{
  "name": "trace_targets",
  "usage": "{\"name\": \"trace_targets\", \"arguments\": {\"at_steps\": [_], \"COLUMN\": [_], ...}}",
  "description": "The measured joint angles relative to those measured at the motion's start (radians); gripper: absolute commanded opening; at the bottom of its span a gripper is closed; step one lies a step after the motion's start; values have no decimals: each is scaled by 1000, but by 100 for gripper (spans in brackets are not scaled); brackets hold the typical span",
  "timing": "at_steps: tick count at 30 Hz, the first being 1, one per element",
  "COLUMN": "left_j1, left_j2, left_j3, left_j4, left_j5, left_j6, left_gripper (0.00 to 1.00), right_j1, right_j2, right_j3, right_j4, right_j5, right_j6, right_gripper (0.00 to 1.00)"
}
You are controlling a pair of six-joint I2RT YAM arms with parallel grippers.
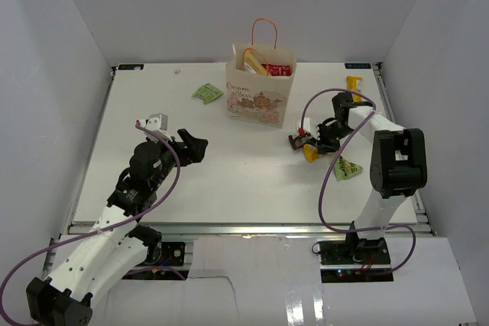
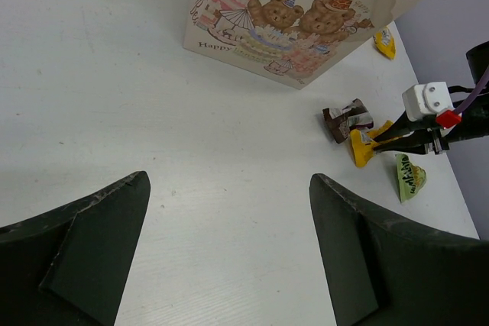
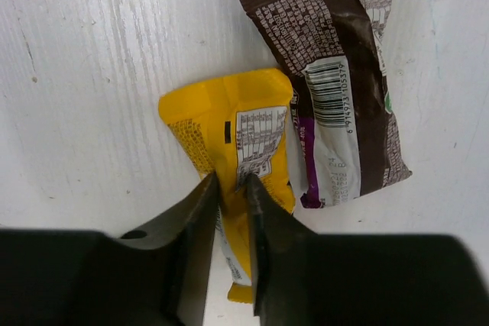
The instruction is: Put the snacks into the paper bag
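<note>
The cream paper bag [image 1: 257, 97] stands upright at the back centre with a tan-yellow bag and red packets showing in its mouth; its bear print shows in the left wrist view [image 2: 298, 20]. My right gripper [image 3: 231, 186] is shut on a yellow pouch [image 3: 229, 131] that lies on the table beside a dark brown bar wrapper [image 3: 344, 74]. In the top view they lie right of the bag, the pouch [image 1: 309, 152] next to the wrapper [image 1: 298, 140]. My left gripper [image 1: 197, 146] is open and empty over bare table, its dark fingers [image 2: 76, 250] wide apart.
A green packet [image 1: 207, 94] lies left of the bag. Another green packet [image 1: 347, 168] lies near the right arm, and a yellow pouch [image 1: 353, 82] lies at the back right. White walls enclose the table on three sides.
</note>
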Motion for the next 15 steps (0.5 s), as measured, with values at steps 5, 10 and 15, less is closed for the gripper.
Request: {"name": "trace_targets", "arguments": {"at_steps": [5, 10, 15], "left_j1": [0, 0, 0], "left_j2": [1, -1, -19], "left_j3": [0, 0, -15], "left_j4": [6, 8, 16], "left_j5": [0, 0, -3], "left_j6": [0, 0, -4], "left_gripper": [96, 96, 96], "right_j1": [0, -12, -23], "right_j2": [-16, -67, -182], "right_j3": [-19, -31, 13], "right_j4": [18, -13, -100], "right_j5": [-10, -69, -203], "right_j6": [28, 76, 141], "right_gripper": [12, 8, 8]}}
